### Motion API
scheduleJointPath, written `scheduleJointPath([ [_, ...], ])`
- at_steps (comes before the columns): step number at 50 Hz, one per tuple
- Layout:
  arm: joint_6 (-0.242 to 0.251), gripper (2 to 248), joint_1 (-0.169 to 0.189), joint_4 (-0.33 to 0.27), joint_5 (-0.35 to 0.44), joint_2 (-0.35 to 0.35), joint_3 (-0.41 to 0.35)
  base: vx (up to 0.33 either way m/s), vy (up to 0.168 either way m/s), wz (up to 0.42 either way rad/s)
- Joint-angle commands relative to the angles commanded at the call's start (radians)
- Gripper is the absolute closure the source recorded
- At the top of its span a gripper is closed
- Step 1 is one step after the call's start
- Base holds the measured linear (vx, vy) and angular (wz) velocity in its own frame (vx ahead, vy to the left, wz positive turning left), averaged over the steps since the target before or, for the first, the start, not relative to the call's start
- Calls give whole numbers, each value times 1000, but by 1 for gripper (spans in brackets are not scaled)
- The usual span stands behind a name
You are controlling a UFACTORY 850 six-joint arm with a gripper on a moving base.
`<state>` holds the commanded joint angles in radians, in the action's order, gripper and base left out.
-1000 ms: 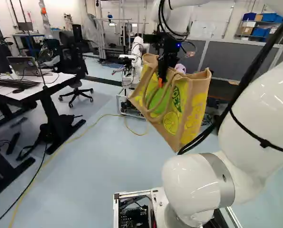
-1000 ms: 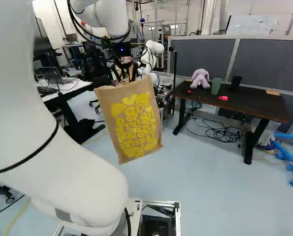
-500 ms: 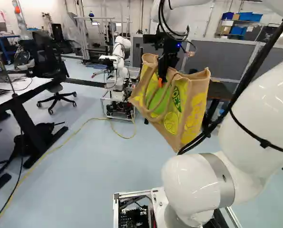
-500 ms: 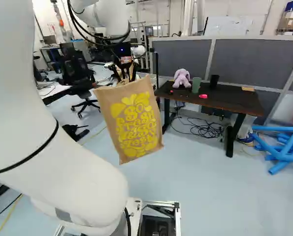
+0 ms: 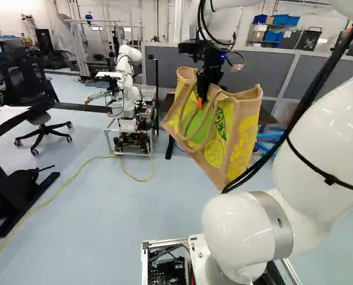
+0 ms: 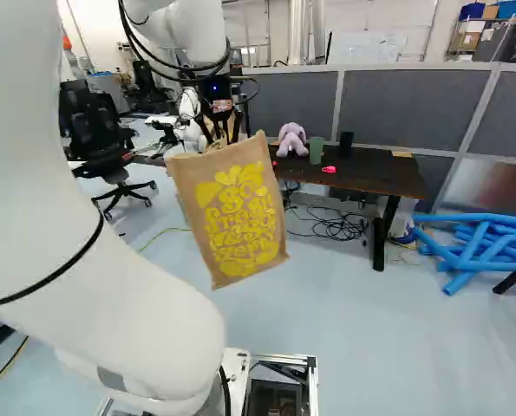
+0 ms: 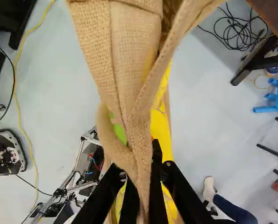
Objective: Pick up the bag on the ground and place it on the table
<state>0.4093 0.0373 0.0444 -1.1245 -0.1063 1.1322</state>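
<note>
In the left base view my gripper [image 5: 202, 100] is high ahead of the base, shut on the tan bag [image 5: 238, 127], which hangs tilted above the floor. The bag's yellow-printed side [image 6: 236, 208] faces the right base view. Seen from the wrist, the gripper [image 7: 146, 184] pinches the bag's tan fabric [image 7: 129, 70] at the handle, and the cloth hides part of the fingers. The dark-topped table [image 6: 370, 173] stands beyond the bag, against grey partitions. On it are a pink plush toy [image 6: 292, 137], a green cup [image 6: 316, 150], a black cup [image 6: 346, 143] and a small pink item [image 6: 329, 169].
Another robot [image 5: 127, 89] stands ahead, left of the bag in the left base view. A black chair [image 5: 43, 122] is farther left. Blue tubes [image 6: 479, 247] lie right of the table, cables [image 6: 331, 227] beneath it. A yellow cable [image 5: 75, 176] crosses the floor.
The base has turned right, so the room shifts leftward in both base views and the table comes nearer the bag's line. Arm and bag keep their pose over the base; the grip is unchanged.
</note>
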Motion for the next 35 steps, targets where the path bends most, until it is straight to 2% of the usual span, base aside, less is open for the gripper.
scheduleJointPath([
  [35, 0, 228, 0, 0, 0, 0, 0, 116, -104, -169],
])
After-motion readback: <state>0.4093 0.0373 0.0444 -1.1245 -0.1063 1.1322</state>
